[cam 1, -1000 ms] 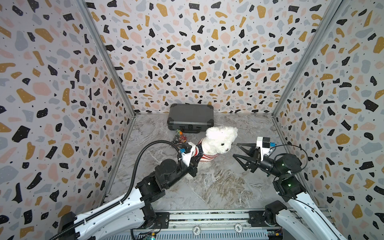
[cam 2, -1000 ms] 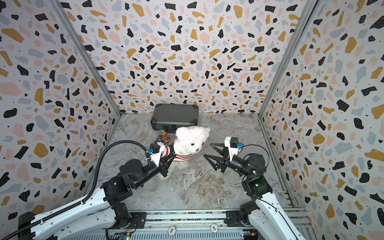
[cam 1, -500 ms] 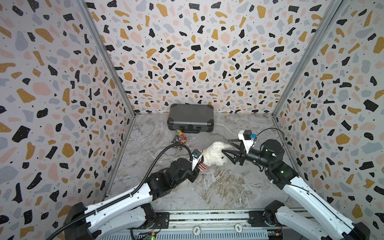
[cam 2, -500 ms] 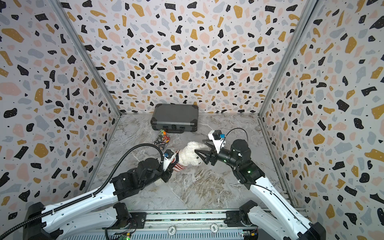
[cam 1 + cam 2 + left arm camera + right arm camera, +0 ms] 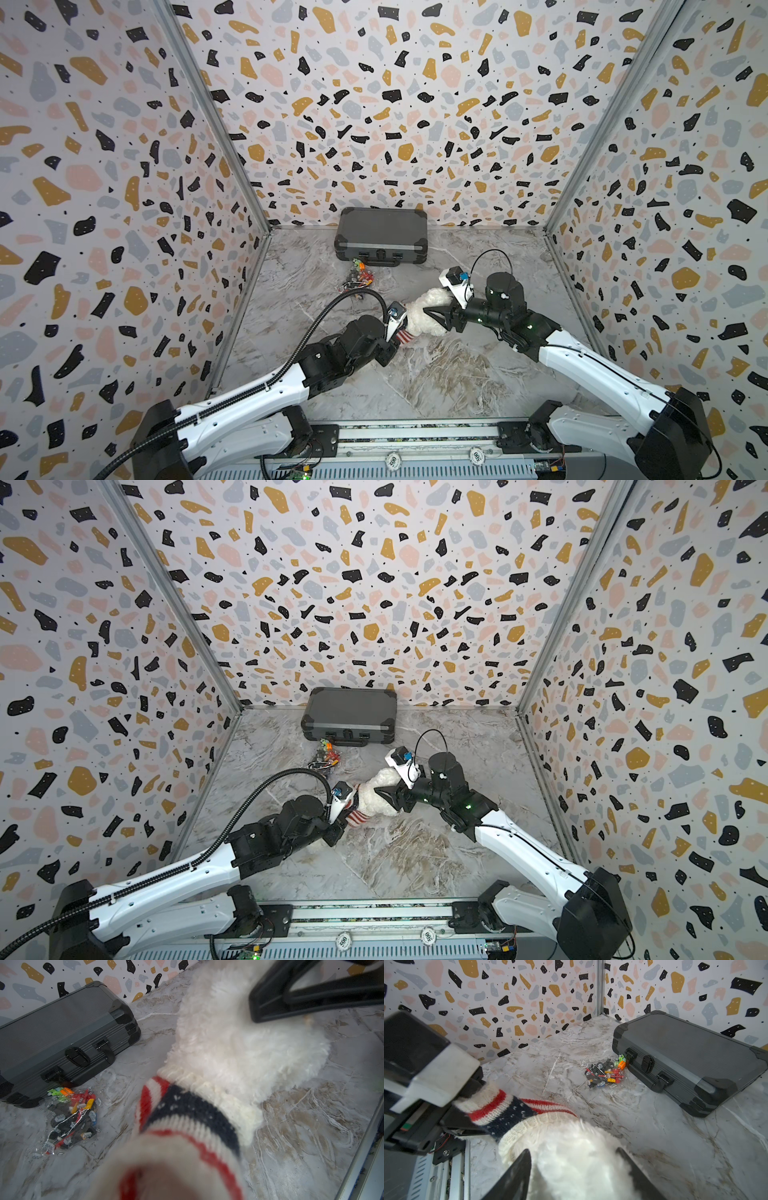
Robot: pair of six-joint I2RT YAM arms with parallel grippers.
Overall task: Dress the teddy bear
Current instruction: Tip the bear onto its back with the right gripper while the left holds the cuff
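- Holding the striped sweater (image 5: 500,1109) with my left gripper (image 5: 467,1103), jaws pinching its knit edge.
- teddy bear (image 5: 422,322) is held up over mid-bench (image 5: 436,374), partly in the sweater.
- right gripper (image 5: 572,1152) jaws are spread astride the bear's fur; I can't tell whether they squeeze it.
- Grey case (image 5: 380,237) sits at the back wall, brick bag (image 5: 358,276) just beside it.

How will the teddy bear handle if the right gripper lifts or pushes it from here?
Probably squashy: the bear has fluff swelling around the fingers of the right gripper, so a grip may sink in. Likely light and floppy, being a small plush. With the left gripper shut on its sweater, a push would likely pivot or drag it, not roll it.
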